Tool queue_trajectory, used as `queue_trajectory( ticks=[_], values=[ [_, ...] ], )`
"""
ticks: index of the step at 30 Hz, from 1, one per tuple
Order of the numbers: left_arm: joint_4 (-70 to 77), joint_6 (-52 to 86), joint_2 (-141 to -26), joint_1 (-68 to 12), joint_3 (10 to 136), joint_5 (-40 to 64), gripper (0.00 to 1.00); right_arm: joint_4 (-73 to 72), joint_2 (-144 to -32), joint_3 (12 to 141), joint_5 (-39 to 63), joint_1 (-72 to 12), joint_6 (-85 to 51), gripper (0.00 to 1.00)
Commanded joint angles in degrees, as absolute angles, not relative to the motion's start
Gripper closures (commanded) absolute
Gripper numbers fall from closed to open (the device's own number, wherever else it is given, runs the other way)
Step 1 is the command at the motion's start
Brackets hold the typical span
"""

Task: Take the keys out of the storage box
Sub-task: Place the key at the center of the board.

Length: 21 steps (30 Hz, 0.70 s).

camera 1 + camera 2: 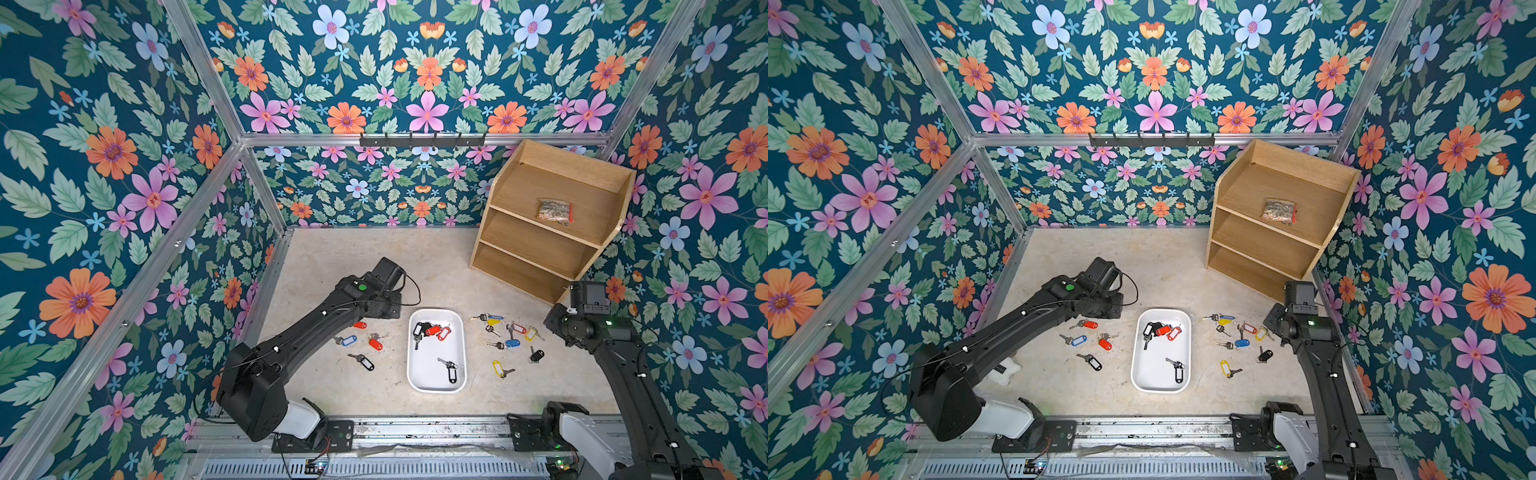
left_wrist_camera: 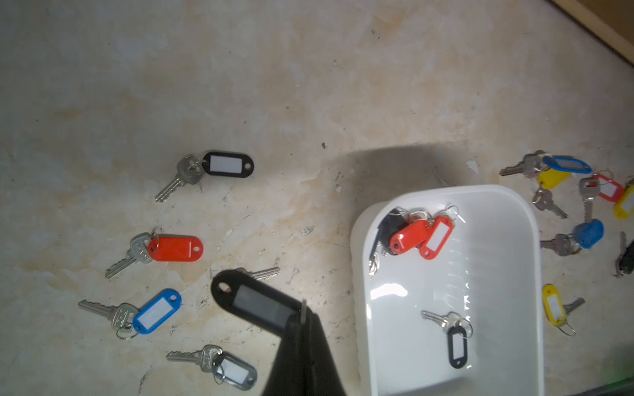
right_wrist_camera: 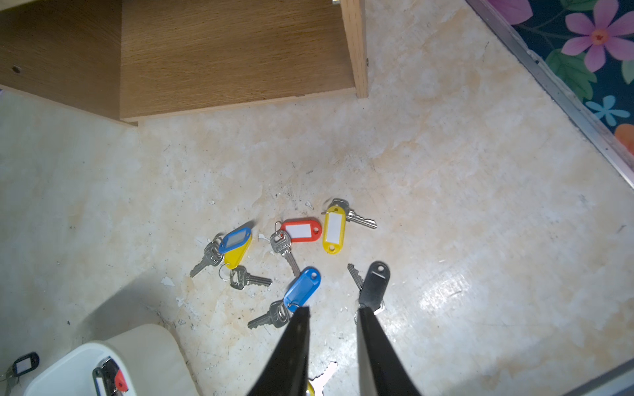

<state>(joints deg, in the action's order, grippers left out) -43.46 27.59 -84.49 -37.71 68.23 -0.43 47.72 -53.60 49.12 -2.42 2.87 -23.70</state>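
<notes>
The storage box is a white tray on the floor between the arms, also in the left wrist view. Inside lie a cluster of keys with red and black tags at its far end and one black-tagged key nearer. My left gripper is shut on the end of a black tag, held above the floor just left of the tray; the blade of a red-tagged key on the floor pokes out behind. My right gripper stands open over the floor right of the tray, between a blue-tagged key and a black-tagged key, holding nothing.
Loose keys lie on the floor left of the tray and several more to its right. A wooden shelf unit stands at the back right with a clear bag on a shelf. A hook rail crosses the back wall.
</notes>
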Motion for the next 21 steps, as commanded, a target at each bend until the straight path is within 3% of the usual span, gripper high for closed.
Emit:
queue_trajectory(
  ticks=[1,13,16,19,21],
  values=[
    [-40.7,24.91,-87.81,-34.91,67.37,2.41,1.0,47.02,-52.06,49.65,1.07,2.55,-22.26,0.72],
    [-33.8,23.99,-100.62,-32.34,68.58,6.17,0.99,47.72,-49.7,50.19,1.58,-0.61,-22.05,0.67],
    [-32.27,25.0,-100.21,-32.34,66.66,6.95,0.79,47.64,-50.0,50.15,1.49,-0.95,-21.98,0.65],
    [-30.89,25.69,-98.77,-32.29,64.31,7.88,0.51,47.57,-50.29,49.94,1.32,-1.36,-22.13,0.6],
    [-30.29,25.92,-97.28,-32.37,62.97,8.51,0.4,47.44,-50.46,49.86,1.2,-1.71,-22.2,0.58]
  ],
)
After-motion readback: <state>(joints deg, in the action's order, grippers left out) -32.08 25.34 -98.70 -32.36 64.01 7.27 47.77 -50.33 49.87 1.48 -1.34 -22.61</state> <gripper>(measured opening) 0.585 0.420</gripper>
